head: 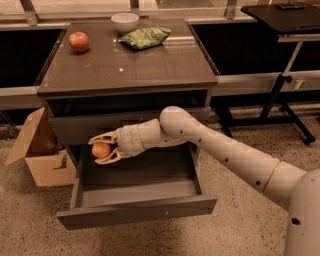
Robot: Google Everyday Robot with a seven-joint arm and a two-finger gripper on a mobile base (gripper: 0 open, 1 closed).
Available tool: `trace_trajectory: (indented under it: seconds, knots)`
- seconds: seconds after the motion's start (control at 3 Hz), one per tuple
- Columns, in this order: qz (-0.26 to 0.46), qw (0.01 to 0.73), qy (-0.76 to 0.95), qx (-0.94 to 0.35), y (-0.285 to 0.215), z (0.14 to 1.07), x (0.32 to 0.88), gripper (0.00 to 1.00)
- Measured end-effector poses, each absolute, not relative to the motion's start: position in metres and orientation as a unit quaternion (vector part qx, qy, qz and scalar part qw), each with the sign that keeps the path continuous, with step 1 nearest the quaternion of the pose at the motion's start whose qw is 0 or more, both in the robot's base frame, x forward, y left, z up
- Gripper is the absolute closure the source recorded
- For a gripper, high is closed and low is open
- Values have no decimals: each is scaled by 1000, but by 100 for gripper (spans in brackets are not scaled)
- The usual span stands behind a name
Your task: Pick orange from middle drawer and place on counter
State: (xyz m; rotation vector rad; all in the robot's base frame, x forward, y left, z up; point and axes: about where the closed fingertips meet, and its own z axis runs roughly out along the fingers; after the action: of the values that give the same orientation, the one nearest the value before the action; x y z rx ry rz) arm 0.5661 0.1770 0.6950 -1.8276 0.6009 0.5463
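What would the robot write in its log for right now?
step: pick | end effector: shut on orange | where: over left side of open middle drawer | counter: orange not yet there

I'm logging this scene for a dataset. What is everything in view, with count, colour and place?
orange: one, orange, held over the left side of the open drawer
middle drawer: one, dark grey, pulled open under the counter
counter: one, grey-brown, top of the cabinet
apple: one, red, back left of the counter
bowl: one, white, back edge of the counter
bag: one, green, on the counter just right of the bowl
upper drawer: one, grey, closed, above the open one
cardboard box: one, brown, on the floor left of the cabinet
table: one, black, far right
arm: one, white, reaching in from the lower right
gripper: one, white, shut on the orange
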Motion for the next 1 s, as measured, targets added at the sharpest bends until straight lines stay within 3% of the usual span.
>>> trace_trajectory:
  seconds: [1.0]
  knots:
    - [136, 596, 136, -779, 183, 870, 611, 100]
